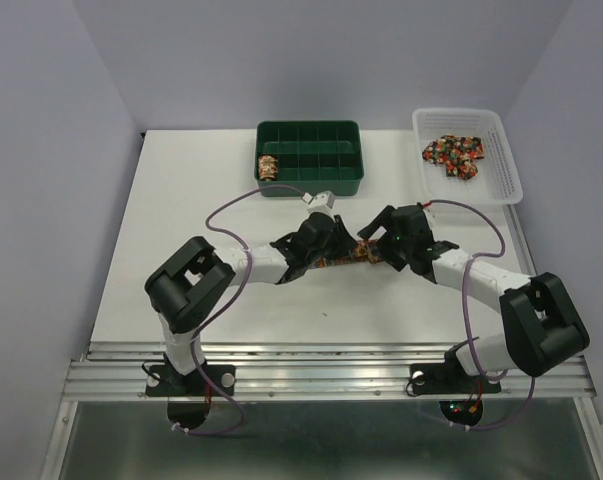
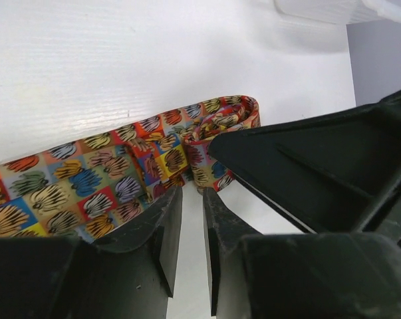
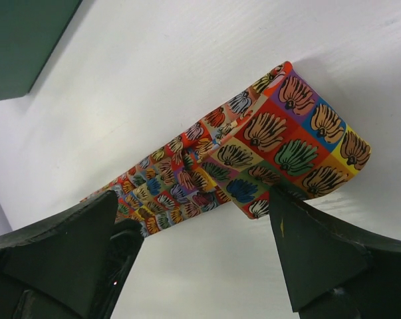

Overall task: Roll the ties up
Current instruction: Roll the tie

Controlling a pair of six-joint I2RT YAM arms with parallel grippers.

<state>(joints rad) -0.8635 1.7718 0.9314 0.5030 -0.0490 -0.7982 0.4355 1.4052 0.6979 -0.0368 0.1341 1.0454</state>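
Top external view: the rolling has only begun

In the middle of the white table point(image 1: 181, 220) lies a narrow fabric necktie with a patchwork print of red, orange, gold and dark squares point(image 1: 341, 258). It is stretched between the two wrists. One end of it, the folded end point(image 3: 286, 139), is turned over on itself into a first loose turn, and the rest lies flat as a strip.

The right fingers point(image 3: 306, 252) stand wide open, one on each side of the folded end, and grip nothing. The left fingers point(image 2: 167, 226) are almost closed, with only a thin slit between them. Their tips are at the near edge of the strip, and I cannot tell if they nip the cloth.

Behind, a dark green plastic tray with compartments point(image 1: 311, 186) holds one finished roll point(image 1: 269, 167) in a compartment at its left side. A white plastic basket point(image 1: 507, 170) holds more ties point(image 1: 453, 152) of the same print.

I judge the cloth light, soft and limp, probably a little slippery, so the turn may spring open when it is let go. The best hold seems to be across the width of the folded end, both edges together, while the other fingers press the flat strip to the table
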